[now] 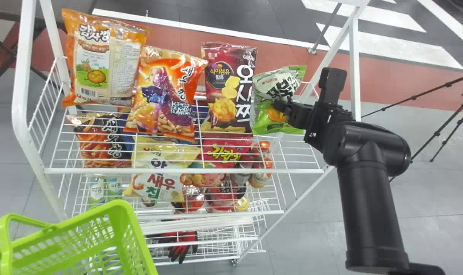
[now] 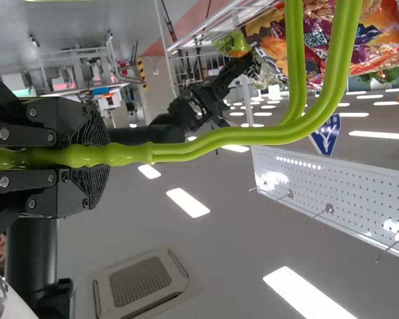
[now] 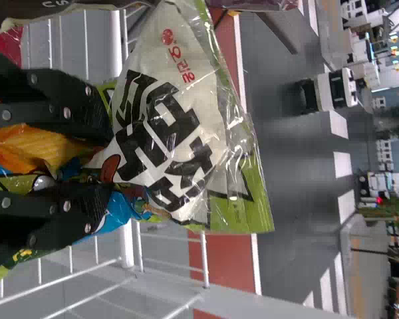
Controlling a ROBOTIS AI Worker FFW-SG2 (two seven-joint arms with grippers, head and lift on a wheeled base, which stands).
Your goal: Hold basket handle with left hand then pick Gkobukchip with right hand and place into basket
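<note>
a white wire rack [image 1: 177,171] carries, left to right along its top, an orange-and-cream bag [image 1: 122,72], an orange-red bag [image 1: 164,89] and a maroon bag [image 1: 221,89]; lower down are a pale yellow bag [image 1: 155,183] and red-and-black gloves [image 1: 183,242]. a vent [image 2: 141,282] sits among ceiling lights [image 2: 187,203].

Head view: smooth, glossy plastic basket [image 1: 121,206] towards eight o'clock; crinkled, shiny film bag [image 1: 279,82], between one and two; smooth painted-metal rack [image 1: 355,68].

A white wire rack [image 1: 300,170] carries an orange-and-cream snack bag [image 1: 90,57], an orange-red snack bag [image 1: 164,95] and a dark red snack bag [image 1: 227,88] in its top row; on lower tiers sit a pale yellow bag [image 1: 170,151], bottles [image 1: 97,190] and red-and-black gloves [image 1: 183,244].
</note>
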